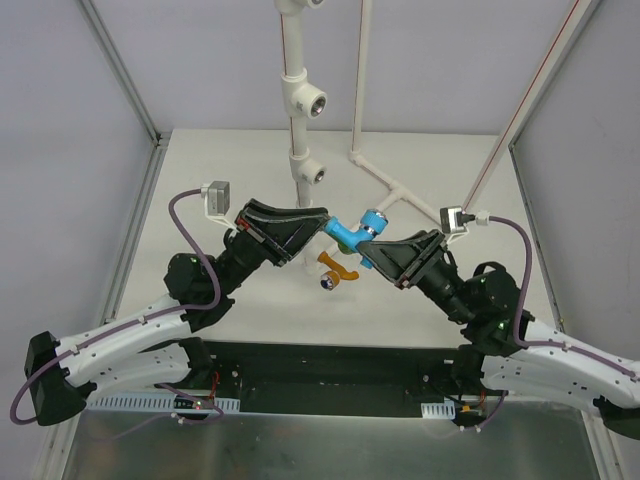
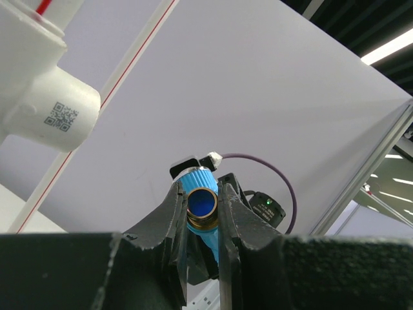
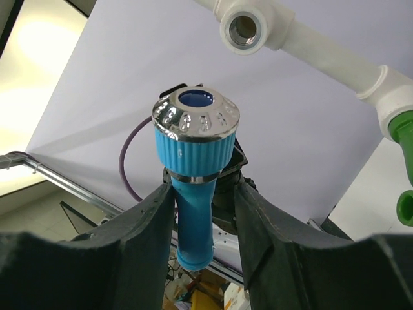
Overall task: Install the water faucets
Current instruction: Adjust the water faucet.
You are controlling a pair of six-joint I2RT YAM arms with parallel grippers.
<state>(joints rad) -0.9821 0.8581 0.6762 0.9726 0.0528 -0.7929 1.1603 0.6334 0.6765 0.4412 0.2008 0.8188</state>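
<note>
The light blue faucet (image 1: 350, 235) hangs in the air between my two grippers, above the table's middle. My left gripper (image 1: 328, 222) is shut on its brass threaded end (image 2: 202, 205). My right gripper (image 1: 372, 250) stands open around the blue body (image 3: 195, 213), below the ribbed knob with the shiny cap. Its left finger touches the body and a gap shows at its right finger. The orange faucet (image 1: 337, 272) is fitted to the white pipework just below them. A green faucet (image 3: 401, 132) shows at the right edge of the right wrist view, joined to a white fitting.
A white upright pipe carries two tee sockets (image 1: 312, 102) (image 1: 314, 171) at the back. A second white pipe (image 1: 385, 180) runs diagonally on the table behind the grippers. An open tee socket (image 3: 244, 29) shows above the blue knob. Frame rails (image 1: 140, 200) border both sides.
</note>
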